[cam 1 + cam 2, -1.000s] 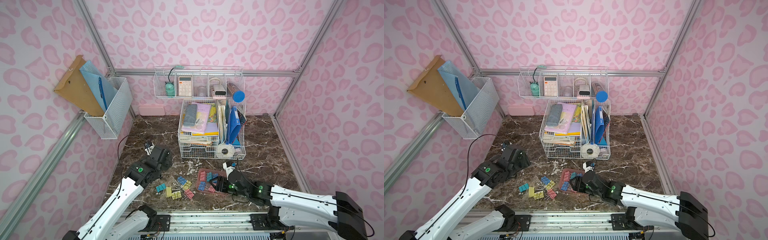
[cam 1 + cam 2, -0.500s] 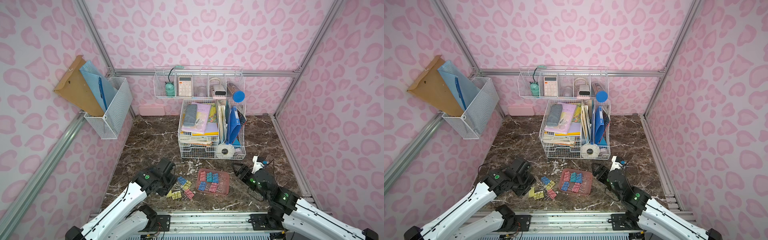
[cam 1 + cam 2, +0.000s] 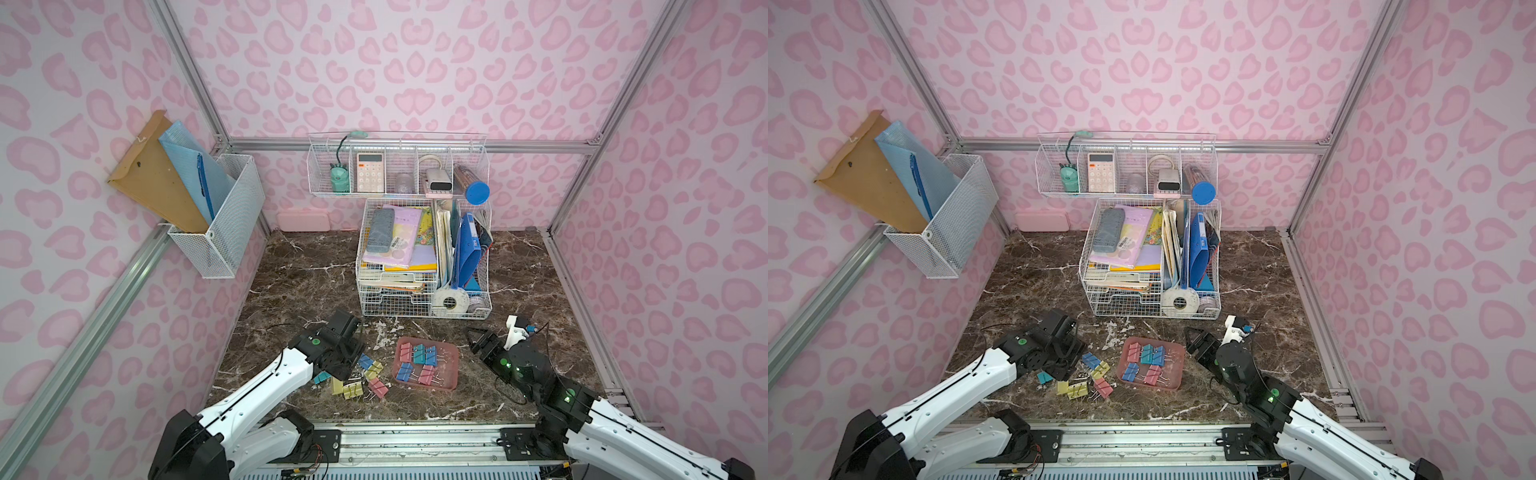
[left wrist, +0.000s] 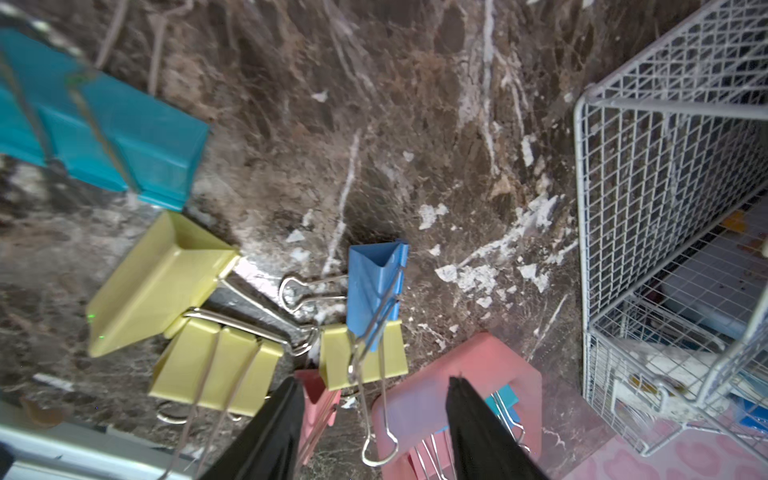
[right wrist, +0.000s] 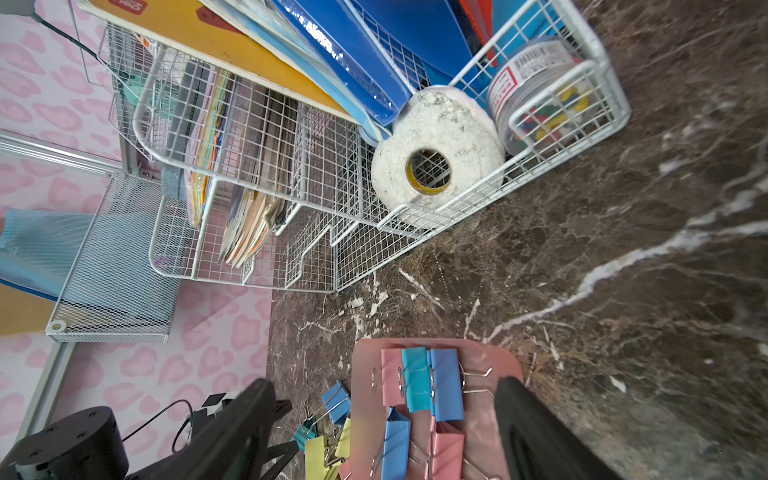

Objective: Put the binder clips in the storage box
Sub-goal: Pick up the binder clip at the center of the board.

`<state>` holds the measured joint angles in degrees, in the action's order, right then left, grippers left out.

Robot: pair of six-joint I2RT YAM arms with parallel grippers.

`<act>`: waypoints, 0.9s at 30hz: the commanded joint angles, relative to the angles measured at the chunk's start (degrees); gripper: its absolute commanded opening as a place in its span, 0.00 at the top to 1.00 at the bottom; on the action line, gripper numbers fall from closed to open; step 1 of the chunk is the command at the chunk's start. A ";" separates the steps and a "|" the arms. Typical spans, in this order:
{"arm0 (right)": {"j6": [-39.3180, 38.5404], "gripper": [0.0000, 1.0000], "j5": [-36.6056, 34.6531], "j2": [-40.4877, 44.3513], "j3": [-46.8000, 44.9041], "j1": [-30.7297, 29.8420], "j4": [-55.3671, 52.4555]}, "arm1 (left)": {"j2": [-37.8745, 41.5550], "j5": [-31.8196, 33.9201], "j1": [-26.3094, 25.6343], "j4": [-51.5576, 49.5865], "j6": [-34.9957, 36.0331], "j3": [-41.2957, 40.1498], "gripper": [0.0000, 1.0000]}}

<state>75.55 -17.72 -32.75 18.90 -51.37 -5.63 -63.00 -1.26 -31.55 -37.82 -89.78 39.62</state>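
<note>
Nearest the rail, the loose binder clips (image 3: 360, 380) sit in a tangled heap on the tabletop (image 3: 291, 291), on the left-arm side of the storage box (image 3: 449, 384), close to it but not in it: yellows, a pink, a blue, one teal. In the left wrist view the blue one lies on a yellow one with the wire handles crossing. The left claw (image 4: 374, 380) hangs right over that heap, fingers spread, gripping nothing. Five more clips lie inside the box. The right claw (image 3: 474, 337) is on the box's other side, clear of it, spread wide and empty. Just behind the box stands a white wire organiser (image 3: 424, 309) with a tape roll (image 3: 449, 300) at its front. Further back there's a pale pink case (image 3: 303, 219) against the wall
</note>
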 commanded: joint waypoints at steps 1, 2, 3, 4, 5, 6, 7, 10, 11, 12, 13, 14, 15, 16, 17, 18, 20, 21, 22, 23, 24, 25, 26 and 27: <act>0.73 0.14 0.04 -0.40 -0.01 0.02 2.72 | -1.62 -1.30 0.26 1.62 1.34 0.26 0.43; 0.67 0.14 0.13 -0.61 0.25 0.00 2.80 | -2.05 -1.05 0.20 1.44 0.93 0.13 0.45; 0.45 0.14 0.17 -0.85 0.35 0.04 2.70 | -2.30 -0.75 0.25 1.28 1.00 -0.04 0.47; 0.26 0.14 0.28 -1.06 0.56 0.03 2.51 | -2.43 -0.36 0.31 0.93 0.68 -0.40 0.49; 0.28 0.14 0.36 -1.22 0.61 -0.01 2.19 | -2.48 -0.01 0.27 1.02 0.54 -0.91 0.50; 0.25 0.14 0.44 -1.23 0.63 -0.01 2.06 | -2.48 0.03 0.28 1.38 0.44 -1.53 0.51; 0.35 0.14 0.50 -1.19 0.53 0.04 1.96 | -2.59 0.03 0.37 1.45 0.11 -2.17 0.51; 0.59 0.14 0.59 -0.94 0.40 -0.02 2.04 | -2.67 0.06 0.59 2.31 -0.09 -3.34 0.55; 0.65 0.14 0.60 -0.91 0.38 0.04 2.02 | -2.68 0.32 0.61 2.44 0.06 -3.44 0.57; 0.68 0.14 0.56 -0.83 0.36 0.04 1.92 | -2.65 0.60 0.67 2.49 0.37 -3.31 0.59; 0.78 0.14 0.49 -0.75 0.43 -0.03 1.87 | -2.74 0.97 0.64 2.28 0.68 -3.10 0.61; 0.74 0.14 0.57 -0.81 0.44 -0.01 2.00 | -2.82 1.12 0.77 2.25 1.04 -2.91 0.63; 0.72 0.14 0.49 -0.74 0.44 0.00 1.97 | -2.92 1.25 0.77 2.42 1.29 -2.75 0.65; 0.67 0.14 0.55 -0.87 0.54 0.04 2.00 | -2.98 1.32 0.83 2.47 1.57 -2.53 0.67; 0.67 0.14 0.51 -0.92 0.53 -0.02 1.93 | -3.17 1.42 0.93 2.47 1.77 -2.35 0.70; 0.80 0.14 0.55 -0.98 0.62 0.04 1.90 | -3.39 1.43 0.99 2.49 1.91 -2.18 0.72; 0.87 0.14 0.59 -1.02 0.62 -0.02 1.93 | -3.62 1.37 1.19 2.58 2.15 -2.17 0.80; 0.95 0.14 0.58 -1.00 0.63 0.00 1.85 | -3.68 1.30 1.29 2.65 2.15 -2.25 0.85; 0.94 0.14 0.60 -0.93 0.71 0.02 1.91 | -3.63 1.26 1.38 2.79 2.15 -2.35 0.90; 0.98 0.14 0.57 -0.84 0.81 -0.04 1.73 | -3.57 1.13 1.52 2.93 2.23 -2.37 0.95; 0.92 0.14 0.44 -0.72 0.87 0.00 1.59 | -3.45 1.17 1.65 3.00 2.37 -2.44 0.98; 0.93 0.14 0.29 -0.62 0.99 0.03 1.35 | -3.10 1.17 1.87 2.93 2.64 -2.22 1.00; 0.94 0.14 0.18 -0.36 1.05 -0.04 1.02 | -2.65 1.25 2.27 2.71 3.16 -1.89 1.00; 0.92 0.14 -0.01 -0.25 1.06 0.04 0.82 | -2.14 1.41 2.53 2.20 3.65 -1.41 1.00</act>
<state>76.38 -17.23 -33.32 19.44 -51.37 -4.25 -65.76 -0.69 -29.54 -32.42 -87.88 37.63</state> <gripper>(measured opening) 0.865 0.078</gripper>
